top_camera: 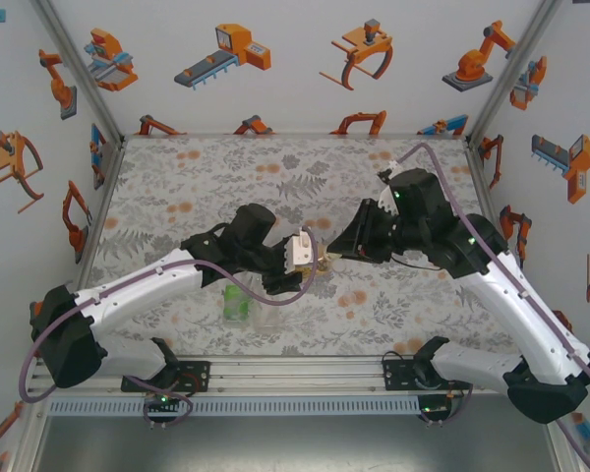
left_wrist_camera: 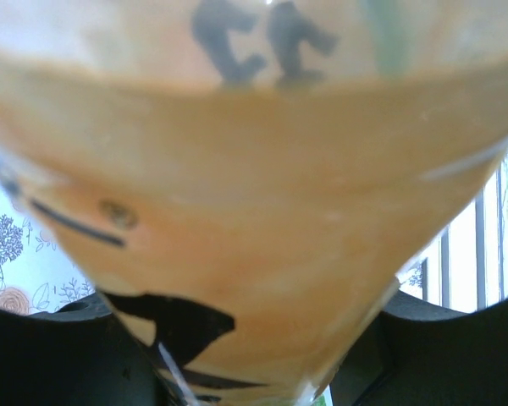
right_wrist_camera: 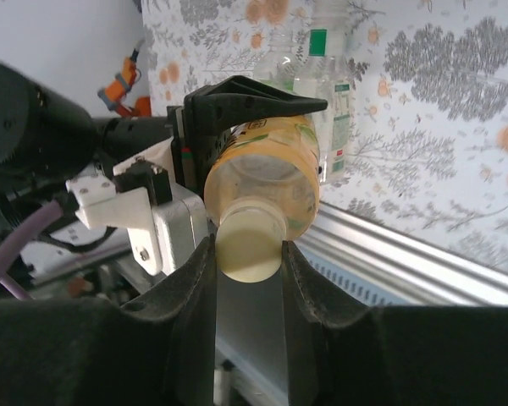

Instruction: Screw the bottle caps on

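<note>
1. The short green-tinted plastic bottle and the clear plastic bottle stand near-left on the table; capped or not, I cannot tell.
2. The left gripper clamps the amber plastic bottle with yellow label, tilted, mouth up, above the table centre.
3. The right gripper pinches the pale yellowish round plastic cap at its neck; screwing seems under way, not finished.
4. The right wrist view gives this joint clearly; from the top it is too small.
</note>
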Controlling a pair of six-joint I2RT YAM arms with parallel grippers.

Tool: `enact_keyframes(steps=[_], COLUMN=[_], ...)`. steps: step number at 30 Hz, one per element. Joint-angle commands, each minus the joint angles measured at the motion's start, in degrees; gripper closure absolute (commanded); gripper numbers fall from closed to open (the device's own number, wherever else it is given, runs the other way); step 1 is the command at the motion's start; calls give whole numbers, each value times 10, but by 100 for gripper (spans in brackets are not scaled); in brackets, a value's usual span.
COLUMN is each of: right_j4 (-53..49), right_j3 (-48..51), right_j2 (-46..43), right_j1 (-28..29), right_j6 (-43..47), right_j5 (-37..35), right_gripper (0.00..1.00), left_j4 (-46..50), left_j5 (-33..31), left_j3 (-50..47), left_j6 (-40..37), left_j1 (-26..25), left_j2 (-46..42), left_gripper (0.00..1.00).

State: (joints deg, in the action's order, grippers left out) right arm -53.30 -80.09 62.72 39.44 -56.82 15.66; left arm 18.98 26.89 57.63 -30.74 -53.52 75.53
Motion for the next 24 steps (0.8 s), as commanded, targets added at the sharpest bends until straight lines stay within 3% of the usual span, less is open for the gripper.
enact_keyframes(steps=[1,8,13,21,24], right_j4=[-18,-26,-43,-55,-51], right_j3=[-2,-49,-102,-160,-168], right_j2=[22,28,48,54,47], right_j1=[7,6,6,6,6], right_j6=[-94,-11,91,239,352], right_j5=[2,-20,-10,-10,18], right_gripper=[96,76,50,43,44], left_j4=[-63,-59,-55,-53,-53], left_j5=[29,29,33,36,42], left_j3=[25,27,25,23,23], left_j6=[-5,-9,-8,-7,-8], left_j1=[-8,-8,-8,-9,-9], left_j2=[-1,-1,-4,-8,-10], left_gripper=[100,100,100,100,100])
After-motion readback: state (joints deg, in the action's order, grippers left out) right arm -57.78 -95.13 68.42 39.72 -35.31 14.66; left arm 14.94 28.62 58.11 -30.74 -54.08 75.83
